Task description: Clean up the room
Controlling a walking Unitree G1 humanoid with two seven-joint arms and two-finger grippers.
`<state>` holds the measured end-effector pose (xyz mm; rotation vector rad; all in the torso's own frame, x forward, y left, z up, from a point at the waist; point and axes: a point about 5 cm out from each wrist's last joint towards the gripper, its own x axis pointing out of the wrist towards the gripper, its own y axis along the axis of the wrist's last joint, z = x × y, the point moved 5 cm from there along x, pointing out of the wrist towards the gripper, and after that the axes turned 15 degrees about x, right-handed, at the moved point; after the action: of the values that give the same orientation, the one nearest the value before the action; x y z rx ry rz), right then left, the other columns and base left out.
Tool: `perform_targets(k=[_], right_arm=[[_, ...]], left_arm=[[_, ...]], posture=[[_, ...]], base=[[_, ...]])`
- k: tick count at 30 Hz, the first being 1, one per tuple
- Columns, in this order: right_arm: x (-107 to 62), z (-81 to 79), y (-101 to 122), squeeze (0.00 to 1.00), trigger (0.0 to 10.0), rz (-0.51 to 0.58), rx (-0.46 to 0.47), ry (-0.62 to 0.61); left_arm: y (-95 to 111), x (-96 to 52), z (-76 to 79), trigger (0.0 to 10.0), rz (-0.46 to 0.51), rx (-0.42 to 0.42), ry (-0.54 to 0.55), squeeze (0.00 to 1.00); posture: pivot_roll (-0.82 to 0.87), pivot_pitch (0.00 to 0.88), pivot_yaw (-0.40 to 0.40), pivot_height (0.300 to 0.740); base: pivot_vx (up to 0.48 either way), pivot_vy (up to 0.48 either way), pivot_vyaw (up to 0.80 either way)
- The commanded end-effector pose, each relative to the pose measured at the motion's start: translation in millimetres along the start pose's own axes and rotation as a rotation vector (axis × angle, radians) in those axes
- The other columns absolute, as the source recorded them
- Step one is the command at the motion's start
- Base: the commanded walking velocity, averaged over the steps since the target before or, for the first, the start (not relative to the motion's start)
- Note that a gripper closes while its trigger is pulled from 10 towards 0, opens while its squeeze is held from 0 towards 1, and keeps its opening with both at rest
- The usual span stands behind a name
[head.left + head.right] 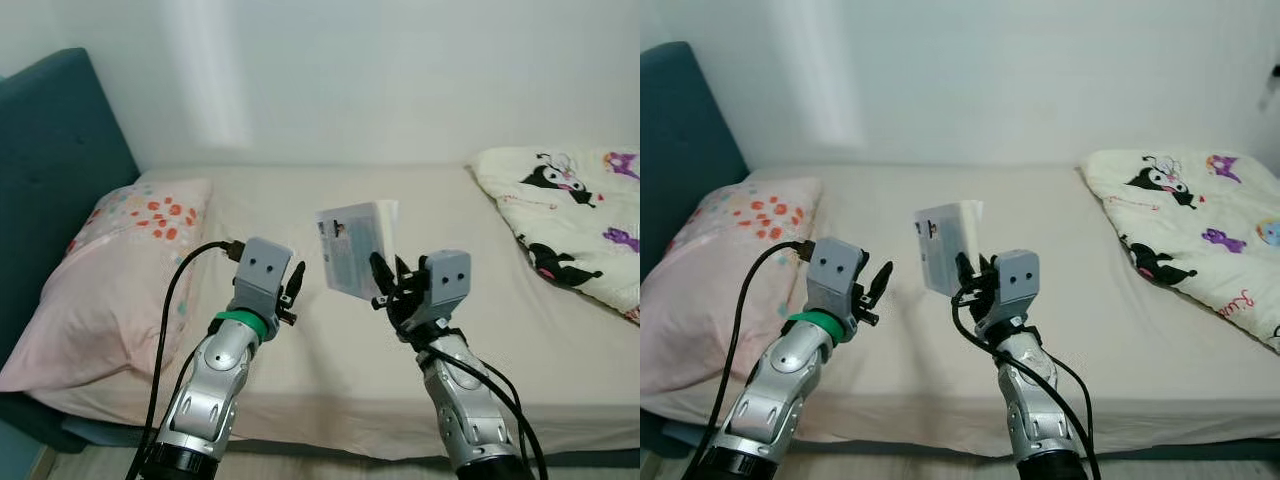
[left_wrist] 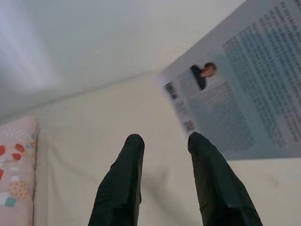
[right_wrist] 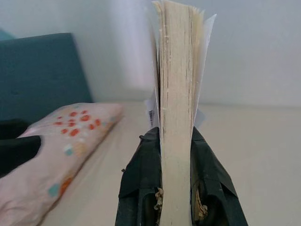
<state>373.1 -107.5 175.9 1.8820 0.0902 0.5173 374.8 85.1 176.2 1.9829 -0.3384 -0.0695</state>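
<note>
A white paperback book point(image 1: 357, 247) stands upright in the air above the bed's near half, its back cover with a barcode turned toward my left. My right gripper point(image 1: 388, 290) is shut on the book's lower edge; in the right wrist view its page edges point(image 3: 176, 108) rise between the black fingers point(image 3: 141, 179). My left gripper point(image 1: 293, 290) is held up beside the book, a little to its left and apart from it, open with nothing between its fingers point(image 2: 122, 183). The left wrist view shows the book's back cover point(image 2: 244, 94) just beyond the fingertips.
The bed point(image 1: 400, 190) has a beige sheet. A pink flowered pillow point(image 1: 120, 270) lies at its left end against a teal headboard point(image 1: 50, 160). A white cartoon-print blanket point(image 1: 570, 220) is bunched at the right. A white wall runs behind.
</note>
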Motion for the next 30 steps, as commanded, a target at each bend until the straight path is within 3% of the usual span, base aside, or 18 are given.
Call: perform_targets(k=[1,22,30], right_arm=[[3.7,-5.7,8.2,0.0,10.0,0.043,0.015,0.017],[2.3,-4.7,8.2,0.0,10.0,0.047,0.023,0.015],[2.6,-4.8,8.4,0.0,10.0,0.048,0.025,0.015]], left_arm=[[-3.6,-1.5,2.4,10.0,-0.005,-0.001,-0.012,0.0],[-0.7,-2.1,8.5,10.0,0.004,-0.026,-0.041,0.0],[-0.5,-1.7,7.3,10.0,0.003,-0.029,-0.036,0.0]], posture=[[-0.09,0.01,0.097,0.74],[-0.09,0.014,0.098,0.74],[-0.09,0.017,0.099,0.74]], base=[[0.0,0.0,0.0],[0.0,0.0,0.0],[0.0,0.39,0.0]])
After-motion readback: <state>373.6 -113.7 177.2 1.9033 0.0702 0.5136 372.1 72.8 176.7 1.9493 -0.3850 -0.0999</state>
